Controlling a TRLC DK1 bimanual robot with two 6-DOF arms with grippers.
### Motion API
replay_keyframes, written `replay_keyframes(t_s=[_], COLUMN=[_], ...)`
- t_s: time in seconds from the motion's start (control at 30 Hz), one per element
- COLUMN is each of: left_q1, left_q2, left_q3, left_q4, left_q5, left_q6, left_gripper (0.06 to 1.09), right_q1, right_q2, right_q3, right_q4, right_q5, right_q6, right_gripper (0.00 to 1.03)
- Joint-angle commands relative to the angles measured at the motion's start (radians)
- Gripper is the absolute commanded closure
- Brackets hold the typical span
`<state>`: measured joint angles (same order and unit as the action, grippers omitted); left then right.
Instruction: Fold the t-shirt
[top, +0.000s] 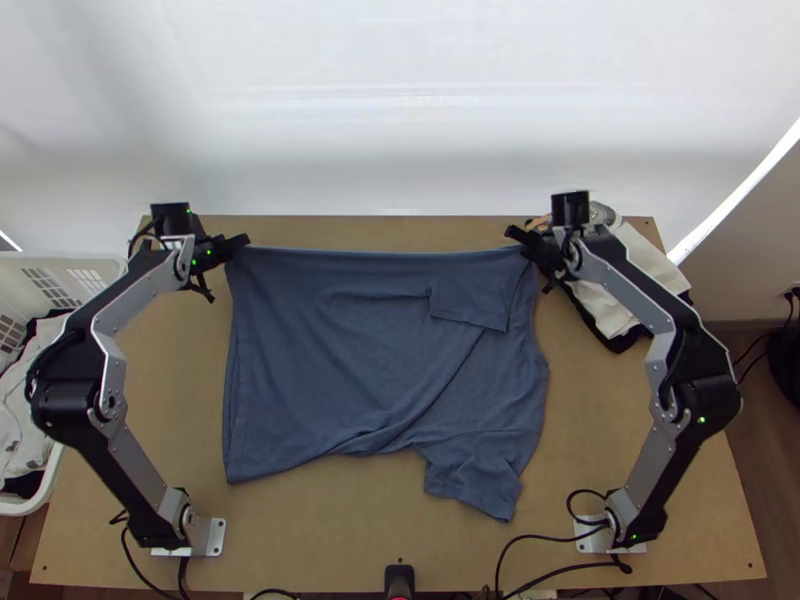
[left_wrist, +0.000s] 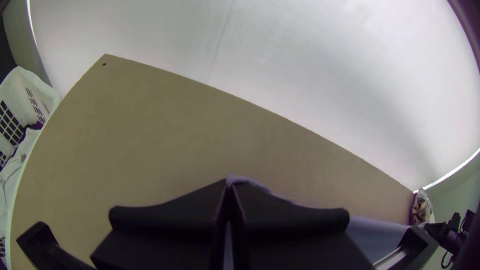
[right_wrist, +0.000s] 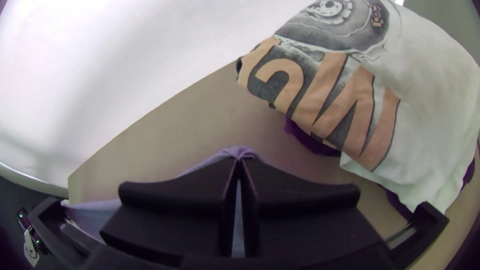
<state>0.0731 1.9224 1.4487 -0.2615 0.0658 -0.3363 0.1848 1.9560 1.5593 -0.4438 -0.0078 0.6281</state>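
**Left gripper (top: 228, 247) and right gripper (top: 525, 240) closed on t-shirt corners**

The t-shirt (top: 330, 360) spreads from my grips toward my bases, its sleeve (top: 475, 480) rumpled on the surface (top: 340, 540). For a clean fold, I should move both grips together, level, holding the edge (top: 380, 252) between them taut without overpulling.

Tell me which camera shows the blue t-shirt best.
The top view: there the blue t-shirt appears nearly whole, mostly spread. The left wrist view shows a strip of it, pinched in the left gripper; the right wrist view, a strip pinched in the right gripper.
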Motion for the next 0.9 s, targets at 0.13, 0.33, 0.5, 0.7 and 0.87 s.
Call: replay_keyframes(t_s=[0.13, 0.33, 0.5, 0.7, 0.87], left_q1=[-0.024, -0.035, -0.024, -0.021, -0.004], left_q2=[-0.017, -0.06, -0.097, -0.146, -0.171], left_q3=[0.098, 0.098, 0.07, 0.018, -0.002], left_q4=[-0.297, -0.475, -0.512, -0.518, -0.527], left_q5=[-0.001, 0.039, 0.046, 0.057, 0.069], left_q6=[0.005, 0.011, 0.017, 0.028, 0.025], left_gripper=[1.05, 1.05, 1.05, 1.05, 1.05], right_q1=[0.001, 0.015, 0.054, 0.085, 0.087], right_q2=[0.0, -0.025, -0.1, -0.17, -0.213], right_q3=[0.087, 0.085, 0.031, -0.059, -0.14], right_q4=[-0.207, -0.343, -0.385, -0.388, -0.386], right_q5=[0.012, -0.026, -0.034, -0.035, -0.035], right_q6=[0.047, 0.067, 0.087, 0.101, 0.099], right_gripper=[1.0, 1.0, 1.0, 1.0, 1.0])
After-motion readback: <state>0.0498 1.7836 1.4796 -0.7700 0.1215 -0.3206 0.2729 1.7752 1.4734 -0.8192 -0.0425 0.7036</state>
